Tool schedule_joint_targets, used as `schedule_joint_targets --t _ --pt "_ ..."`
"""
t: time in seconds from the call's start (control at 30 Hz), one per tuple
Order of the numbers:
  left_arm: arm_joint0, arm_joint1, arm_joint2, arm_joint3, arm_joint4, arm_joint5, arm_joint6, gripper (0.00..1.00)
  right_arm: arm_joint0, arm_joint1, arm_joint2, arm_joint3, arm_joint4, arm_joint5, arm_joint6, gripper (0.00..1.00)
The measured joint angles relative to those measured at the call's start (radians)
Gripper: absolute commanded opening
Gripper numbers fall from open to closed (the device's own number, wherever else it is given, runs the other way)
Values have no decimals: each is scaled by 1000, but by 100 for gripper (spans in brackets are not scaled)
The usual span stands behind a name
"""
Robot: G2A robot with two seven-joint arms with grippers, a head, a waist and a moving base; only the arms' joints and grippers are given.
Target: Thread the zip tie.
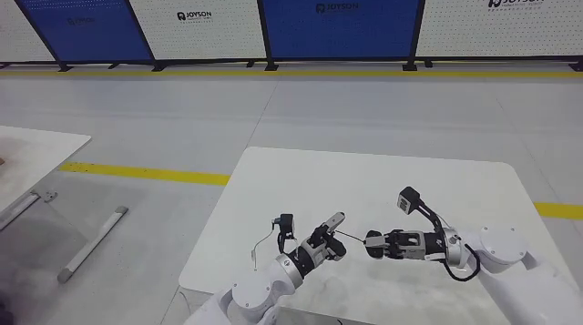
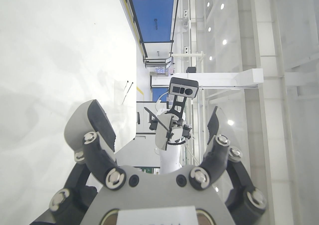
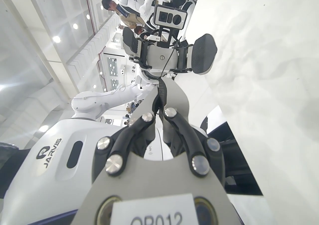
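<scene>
Open left pincer (image 2: 154,112) facing right pincer (image 3: 159,86) closed on zip tie (image 1: 351,233); spare ties (image 2: 127,91) on table (image 2: 62,36).

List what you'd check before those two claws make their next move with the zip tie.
1. Right claw shut firmly on the zip tie: ok.
2. Left claw open wide to receive it: ok.
3. Tie's free end pointing between the left claw's fingers: ok.
4. Left claw gripping the tie: not ok, its fingers stand apart.
5. Which end is the tie's head: cannot tell, too thin.
6. Loose dark strips on the table lie away from both claws: ok.
</scene>
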Motion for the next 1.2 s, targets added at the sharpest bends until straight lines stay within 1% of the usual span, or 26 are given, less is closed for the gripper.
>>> schedule_joint_targets --t 0.07,0.13,0.23,0.47,0.6,0.63,0.67,0.7,0.73,0.77,0.83,0.87,0.97,1.2 --pt "-4 0 0 -4 -11 3 -19 100 0 0 0 0 -1 0 -1 0" --pt "-7 1 -9 -3 -35 3 -52 100 0 0 0 -1 -1 -1 -1 0" --pt "-5 1 -11 -4 -53 -18 -85 100 0 0 0 -1 -1 -1 -1 0" --pt "-5 1 -10 -4 -54 -18 -83 100 0 0 0 -1 -1 -1 -1 0" --pt "-7 -2 -2 -1 -35 -29 -51 100 0 0 0 -1 -1 -1 -1 0" --pt "-7 -3 1 0 -22 -33 -38 82 0 0 0 -1 -1 -1 -1 0" --pt "-8 -3 3 0 -13 -33 -31 38 0 0 0 -1 -1 -1 -1 0" --pt "-9 -4 5 1 -6 -31 -27 27 0 0 0 -1 -1 -1 -1 0" --pt "-11 -4 8 2 2 -30 -24 21 0 0 0 -1 -1 -1 -1 0" --pt "-13 -5 10 4 5 -29 -24 11 0 0 0 -1 -1 -1 -1 0" --pt "-14 -5 13 9 7 -32 -27 1 0 0 0 -1 -1 -1 -1 0" --pt "-14 -5 13 10 8 -34 -33 0 0 0 0 -1 -1 -1 -1 0" --pt "-11 -4 8 11 -5 -37 -63 0 0 0 0 -1 -1 -1 -1 0" --pt "4 -1 -6 -6 -12 -57 -86 0 0 0 0 -1 -1 -1 -1 0"
